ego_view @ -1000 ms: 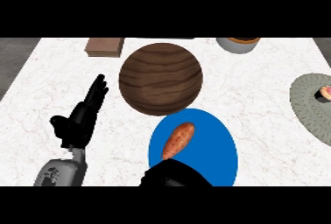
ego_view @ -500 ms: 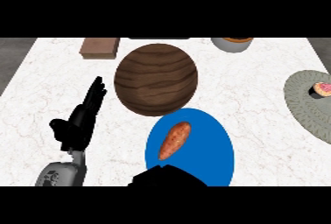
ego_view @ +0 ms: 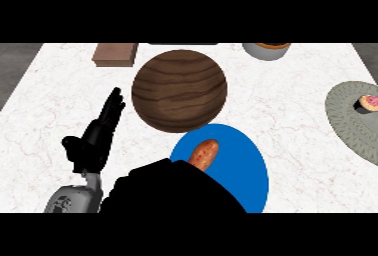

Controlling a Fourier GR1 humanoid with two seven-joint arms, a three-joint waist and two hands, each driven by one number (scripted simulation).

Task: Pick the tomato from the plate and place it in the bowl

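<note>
Covering the blue plate's (ego_view: 247, 165) near edge, right hand (ego_view: 173, 190), fingers seemingly hidden, tomato (ego_view: 203, 153) half-visible, left hand (ego_view: 96, 137) open.

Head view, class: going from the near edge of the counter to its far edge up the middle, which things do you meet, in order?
Right hand → orange-red food on the blue plate → brown wooden bowl → brown block at the far edge.

Your white marble counter (ego_view: 295, 85)
It carried a wooden bowl (ego_view: 179, 90) at centre, blue plate (ego_view: 240, 160) below, grey plate (ego_view: 351, 120) right.
</note>
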